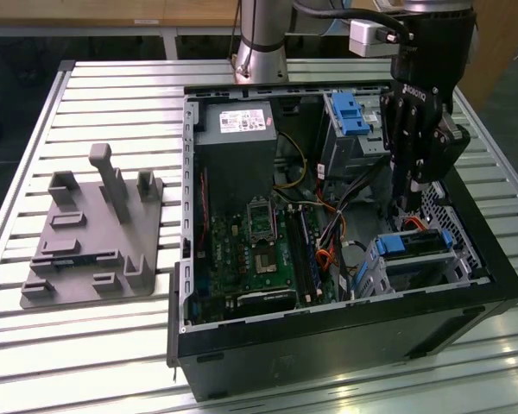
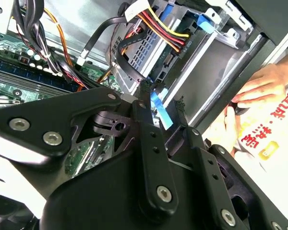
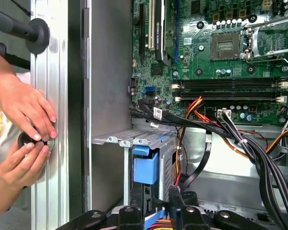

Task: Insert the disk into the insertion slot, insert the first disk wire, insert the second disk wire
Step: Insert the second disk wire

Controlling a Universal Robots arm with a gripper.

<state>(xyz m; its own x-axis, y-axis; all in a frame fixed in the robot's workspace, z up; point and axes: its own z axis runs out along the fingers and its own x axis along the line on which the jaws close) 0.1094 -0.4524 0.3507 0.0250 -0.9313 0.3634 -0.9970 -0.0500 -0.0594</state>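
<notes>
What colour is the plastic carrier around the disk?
The carrier is bright blue, best seen in the exterior view.

One computer case, one grey fixture, two hands, one pincer.

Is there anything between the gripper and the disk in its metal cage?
Nothing visible blocks it. The gripper hangs just above the disk, which sits in the cage. Loose cables pass close beside it.

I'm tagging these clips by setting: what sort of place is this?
Likely a robotics lab bench: an open computer case sits on a slatted metal table, a gripper reaches into it, and a grey fixture plate lies beside it.
</notes>
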